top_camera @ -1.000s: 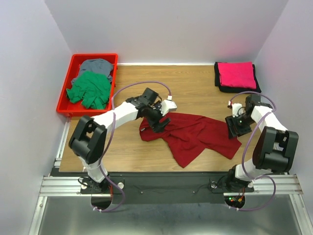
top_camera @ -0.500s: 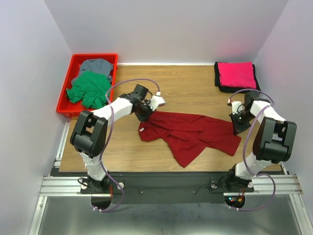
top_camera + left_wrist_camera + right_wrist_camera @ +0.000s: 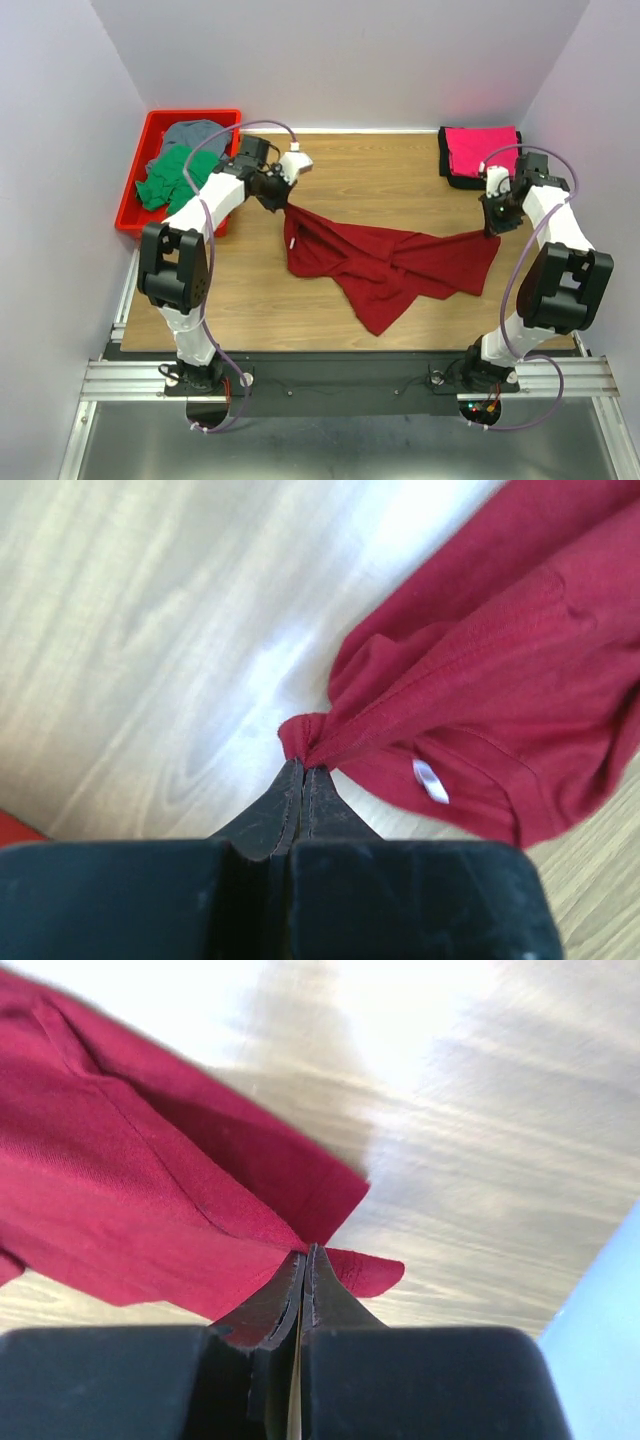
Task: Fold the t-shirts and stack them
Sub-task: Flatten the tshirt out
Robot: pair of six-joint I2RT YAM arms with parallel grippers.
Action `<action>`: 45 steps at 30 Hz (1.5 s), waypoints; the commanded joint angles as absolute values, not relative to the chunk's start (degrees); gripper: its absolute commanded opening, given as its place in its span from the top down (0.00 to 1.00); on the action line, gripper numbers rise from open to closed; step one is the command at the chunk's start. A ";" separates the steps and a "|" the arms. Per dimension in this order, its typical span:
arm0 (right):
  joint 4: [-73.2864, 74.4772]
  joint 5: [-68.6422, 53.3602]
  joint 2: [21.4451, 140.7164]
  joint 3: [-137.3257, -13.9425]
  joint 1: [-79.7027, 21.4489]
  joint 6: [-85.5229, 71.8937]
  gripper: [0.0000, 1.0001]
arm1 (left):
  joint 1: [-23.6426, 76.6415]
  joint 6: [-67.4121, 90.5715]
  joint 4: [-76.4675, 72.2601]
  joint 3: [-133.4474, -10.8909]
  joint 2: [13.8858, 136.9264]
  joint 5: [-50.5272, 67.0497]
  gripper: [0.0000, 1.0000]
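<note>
Firmly, red t-shirt (image 3: 480, 670) inside left hand (image 3: 303, 767)

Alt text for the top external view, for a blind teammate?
The left hand and right hand each pinch one end of the dark red t-shirt, stretched across the table. A green t-shirt and grey t-shirt lie in the red tray; a pink t-shirt tops a black t-shirt.
</note>
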State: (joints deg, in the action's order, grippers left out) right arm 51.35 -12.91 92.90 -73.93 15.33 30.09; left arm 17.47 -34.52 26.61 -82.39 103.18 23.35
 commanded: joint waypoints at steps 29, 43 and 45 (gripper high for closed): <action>53.79 -22.87 65.41 -76.40 28.65 53.32 0.99 | 4.13 -38.28 42.14 -83.39 70.51 43.78 1.00; 54.05 -30.85 89.98 -100.26 25.15 34.02 0.99 | 4.13 -25.06 29.72 -85.50 83.10 34.81 1.00; 52.83 -29.02 95.59 -106.13 23.21 31.92 0.99 | 4.13 -21.28 25.67 -93.72 88.48 34.02 1.00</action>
State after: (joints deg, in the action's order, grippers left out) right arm 56.58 -28.99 90.11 -97.03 26.50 38.22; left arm 4.47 -27.94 36.75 -82.59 81.82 37.26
